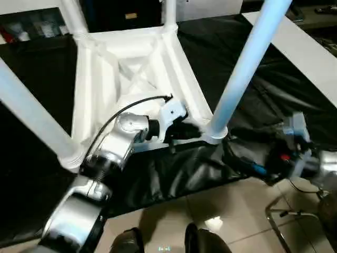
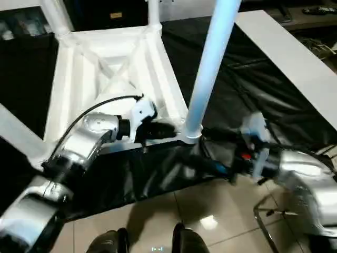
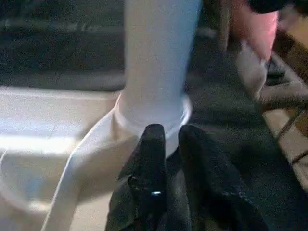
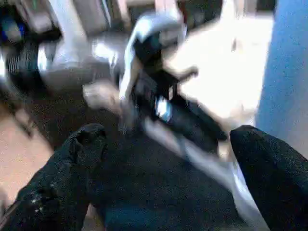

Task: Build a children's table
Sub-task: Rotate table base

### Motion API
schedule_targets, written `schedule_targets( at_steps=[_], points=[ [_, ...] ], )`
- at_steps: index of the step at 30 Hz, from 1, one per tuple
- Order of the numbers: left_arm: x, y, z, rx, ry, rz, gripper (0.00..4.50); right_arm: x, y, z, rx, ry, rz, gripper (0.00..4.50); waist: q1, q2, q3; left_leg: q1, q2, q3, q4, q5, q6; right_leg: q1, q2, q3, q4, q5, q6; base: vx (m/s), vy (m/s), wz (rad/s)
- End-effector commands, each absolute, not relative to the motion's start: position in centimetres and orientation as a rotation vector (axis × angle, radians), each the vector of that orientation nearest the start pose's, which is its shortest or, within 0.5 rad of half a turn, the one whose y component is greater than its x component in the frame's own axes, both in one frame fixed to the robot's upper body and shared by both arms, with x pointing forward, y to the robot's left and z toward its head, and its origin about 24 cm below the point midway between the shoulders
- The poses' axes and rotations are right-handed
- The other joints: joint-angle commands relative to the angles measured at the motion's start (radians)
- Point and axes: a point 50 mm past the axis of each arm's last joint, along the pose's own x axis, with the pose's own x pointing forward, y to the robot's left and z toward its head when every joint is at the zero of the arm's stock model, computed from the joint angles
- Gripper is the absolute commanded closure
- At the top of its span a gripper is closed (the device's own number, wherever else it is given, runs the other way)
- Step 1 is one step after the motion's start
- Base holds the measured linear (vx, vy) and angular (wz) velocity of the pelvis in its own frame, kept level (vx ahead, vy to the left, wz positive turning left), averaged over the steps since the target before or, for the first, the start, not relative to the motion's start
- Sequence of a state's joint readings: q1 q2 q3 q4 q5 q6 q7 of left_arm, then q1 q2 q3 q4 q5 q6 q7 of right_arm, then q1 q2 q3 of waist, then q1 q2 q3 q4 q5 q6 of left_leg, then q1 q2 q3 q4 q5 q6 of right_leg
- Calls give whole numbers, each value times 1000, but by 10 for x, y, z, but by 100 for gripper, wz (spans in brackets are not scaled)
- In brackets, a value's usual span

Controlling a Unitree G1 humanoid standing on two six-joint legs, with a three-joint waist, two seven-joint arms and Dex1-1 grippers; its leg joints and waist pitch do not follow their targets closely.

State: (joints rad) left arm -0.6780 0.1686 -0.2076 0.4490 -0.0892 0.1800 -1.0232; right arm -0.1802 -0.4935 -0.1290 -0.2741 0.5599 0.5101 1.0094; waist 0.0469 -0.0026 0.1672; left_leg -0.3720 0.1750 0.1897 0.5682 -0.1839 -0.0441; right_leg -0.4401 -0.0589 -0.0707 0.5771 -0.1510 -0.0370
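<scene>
The white table top (image 1: pixel 131 68) lies upside down on the black cover (image 1: pixel 174 174), ribbed underside up. White legs stand in its corner sockets; the near right leg (image 1: pixel 242 68) rises from its socket (image 1: pixel 215 132). My left gripper (image 1: pixel 192 130) is shut with nothing held. Its fingertips (image 3: pixel 154 139) are just short of that socket's collar (image 3: pixel 175 118). My right gripper (image 2: pixel 208 150) is open just right of the same socket, low over the cover. In the right wrist view its fingers (image 4: pixel 86 144) are spread wide, with the leg (image 4: pixel 288 72) beside one of them.
The near left leg (image 1: pixel 31 121) slants across the left side. A white board (image 1: pixel 305 52) lies at the back right on the cover. A metal chair frame (image 1: pixel 284 221) stands on the tiled floor (image 1: pixel 231 200) at the lower right, near my feet (image 1: pixel 158 240).
</scene>
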Motion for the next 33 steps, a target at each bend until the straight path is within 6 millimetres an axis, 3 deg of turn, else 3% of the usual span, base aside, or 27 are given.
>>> schedule_targets(
  at_steps=[1,4,5,7,8,9,10,14,15,16,17,19,20,21,23,26,27,28,32,33],
  points=[
    [326,74,113,141,58,-1213,340,252,-171,149,60,-55,1063,0,7,-13,-83,-2,42,-23,-46,-57,159,75,-81,47,-72,-280,-193,0,0,0],
    [314,83,114,60,39,-1163,306,255,-160,152,98,-89,1033,0,3,-8,-79,0,50,-23,-50,-69,143,72,-82,49,-69,-266,-207,0,0,0],
    [310,86,113,44,41,-1149,300,256,-157,152,112,-89,1022,0,1,-6,-79,6,52,-23,-51,-78,138,69,-79,51,-68,-271,-202,0,0,0],
    [298,94,109,16,65,-1131,277,256,-149,150,127,-84,1012,0,2,-5,-74,3,54,-24,-55,-90,130,67,-81,52,-69,-281,-200,0,0,0],
    [289,100,104,8,85,-1132,268,257,-145,148,140,-79,1004,0,1,-12,-71,3,53,-23,-56,-99,130,65,-80,51,-73,-296,-193,0,0,0],
    [283,103,101,3,99,-1135,265,257,-142,147,149,-76,999,0,-1,-7,-70,4,53,-23,-58,-110,125,63,-80,53,-73,-312,-186,0,0,0],
    [274,109,96,9,119,-1142,265,258,-138,146,168,-74,994,0,-3,-16,-69,3,54,-25,-60,-113,115,64,-81,54,-70,-320,-178,0,0,0],
    [252,126,84,8,176,-1139,223,265,-134,141,190,-69,907,0,-10,-12,-60,6,52,-23,-67,-145,91,56,-80,57,-79,-381,-145,0,0,0],
    [245,133,81,4,201,-1133,223,272,-139,138,181,-57,822,0,-10,-17,-58,9,53,-24,-68,-155,83,54,-82,59,-79,-394,-140,0,0,0],
    [236,142,79,6,232,-1133,216,281,-146,135,171,-48,719,0,-13,-14,-54,9,55,-26,-72,-166,65,52,-84,60,-79,-412,-142,0,0,0],
    [231,147,79,7,251,-1133,202,285,-152,135,172,-46,663,0,-16,-18,-53,13,53,-25,-73,-183,54,50,-82,60,-83,-442,-130,0,0,0],
    [228,152,79,7,267,-1129,180,289,-157,135,166,-46,608,0,-16,-14,-50,19,52,-23,-74,-195,43,46,-79,63,-86,-452,-121,0,0,0],
    [222,160,78,16,288,-1131,180,294,-165,135,159,-50,545,0,-14,-14,-52,25,53,-20,-72,-198,37,43,-79,64,-86,-446,-124,0,0,0],
    [217,167,78,24,311,-1131,172,298,-173,135,149,-53,487,0,-18,-16,-49,17,50,-23,-76,-199,31,49,-79,64,-82,-445,-123,0,0,0],
    [209,177,79,26,347,-1124,155,302,-181,137,135,-59,427,0,-17,-17,-53,24,52,-19,-73,-189,27,45,-77,66,-77,-409,-128,0,0,0],
    [190,201,83,33,431,-1109,132,308,-197,137,103,-59,327,0,-15,-20,-60,23,49,-15,-68,-147,39,50,-75,68,-64,-322,-151,0,0,0],
    [188,204,83,36,439,-1108,124,309,-199,137,97,-58,321,0,-17,-20,-60,16,48,-18,-69,-133,42,57,-75,68,-59,-302,-156,0,0,0],
    [180,216,86,38,484,-1092,112,310,-203,135,85,-49,297,0,-18,-25,-61,20,45,-13,-67,-126,56,56,-71,68,-60,-286,-159,0,0,0],
    [177,234,93,59,510,-1058,87,311,-207,131,29,-33,294,0,-19,-26,-61,18,43,-14,-66,-118,71,59,-70,67,-58,-282,-162,0,0,0],
    [184,243,101,79,469,-1016,77,308,-202,125,33,-2,343,0,-19,-27,-60,20,43,-13,-66,-126,73,59,-70,67,-60,-292,-159,0,0,0]
  ],
)
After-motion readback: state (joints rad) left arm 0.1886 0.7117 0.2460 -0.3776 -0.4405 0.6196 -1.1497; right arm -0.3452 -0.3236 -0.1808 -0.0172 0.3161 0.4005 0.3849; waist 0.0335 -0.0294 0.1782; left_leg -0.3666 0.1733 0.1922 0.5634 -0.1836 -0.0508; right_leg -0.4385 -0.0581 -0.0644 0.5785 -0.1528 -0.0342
